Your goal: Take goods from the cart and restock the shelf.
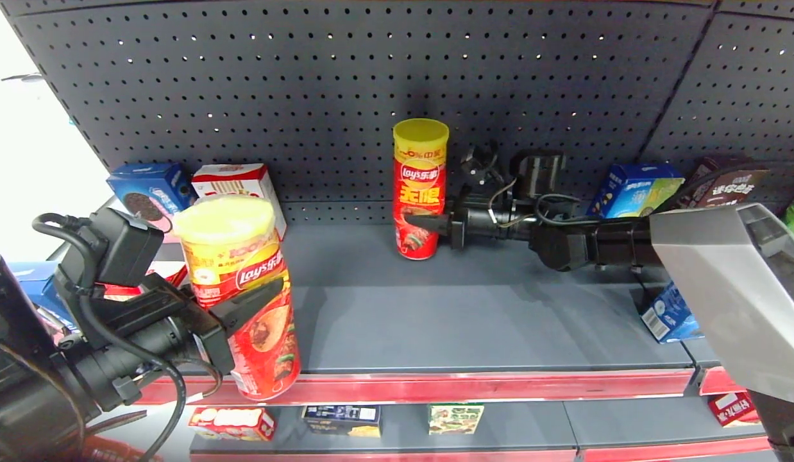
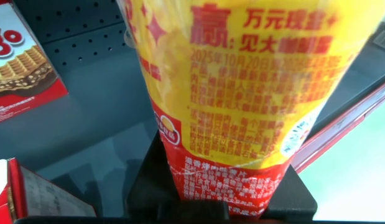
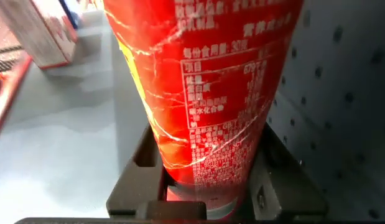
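The back can point(image 1: 421, 186) of chips stands upright on the grey shelf point(image 1: 467, 314), deep inside and close to the perforated back wall point(image 1: 307, 83). The right gripper point(image 1: 426, 224) is clenched around its lower part, one finger on each side. The front can point(image 1: 243, 289), also red with a yellow lid, is at the left, over the red front edge of the shelf and leaning a little. The left gripper point(image 1: 243, 311) grasps it at the middle; I cannot tell if its bottom touches the shelf. Behind this can a blue biscuit box point(image 1: 150, 192) and a white wafer box point(image 1: 240, 186) stand side by side. Far right stands another blue box point(image 1: 634, 189).
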`<state>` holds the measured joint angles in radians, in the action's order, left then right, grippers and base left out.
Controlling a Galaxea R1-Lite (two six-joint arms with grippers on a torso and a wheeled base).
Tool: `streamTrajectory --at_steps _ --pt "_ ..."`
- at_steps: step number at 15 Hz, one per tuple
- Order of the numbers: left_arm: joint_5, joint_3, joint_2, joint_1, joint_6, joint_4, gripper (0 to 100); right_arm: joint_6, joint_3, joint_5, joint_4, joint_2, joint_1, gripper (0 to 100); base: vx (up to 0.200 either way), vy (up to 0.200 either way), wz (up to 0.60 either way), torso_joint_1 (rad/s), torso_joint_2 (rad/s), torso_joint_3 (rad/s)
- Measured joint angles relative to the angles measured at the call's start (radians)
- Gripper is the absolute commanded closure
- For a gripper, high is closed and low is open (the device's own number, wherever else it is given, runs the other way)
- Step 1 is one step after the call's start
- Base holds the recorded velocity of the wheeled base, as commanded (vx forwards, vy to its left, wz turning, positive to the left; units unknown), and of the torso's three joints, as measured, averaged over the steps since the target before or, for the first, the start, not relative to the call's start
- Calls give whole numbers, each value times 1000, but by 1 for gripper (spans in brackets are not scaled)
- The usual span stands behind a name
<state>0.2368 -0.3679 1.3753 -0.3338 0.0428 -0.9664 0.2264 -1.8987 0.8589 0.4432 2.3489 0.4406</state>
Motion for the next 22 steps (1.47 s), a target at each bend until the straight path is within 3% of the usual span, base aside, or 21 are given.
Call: streamTrajectory --at_steps 5,13,17,22 --pt "0 0 -3 1 0 0 100 3 293 23 80 -167 25 100 0 0 0 0 0 0" --pt "0 -2 -3 3 0 1 100 3 900 20 435 -427 65 100 0 0 0 0 0 0" --pt "-1 0 -3 5 0 3 100 9 1022 20 507 -456 60 100 0 0 0 0 0 0" --pt "-2 7 -3 7 0 2 100 12 1035 23 525 -423 33 100 0 0 0 0 0 0"
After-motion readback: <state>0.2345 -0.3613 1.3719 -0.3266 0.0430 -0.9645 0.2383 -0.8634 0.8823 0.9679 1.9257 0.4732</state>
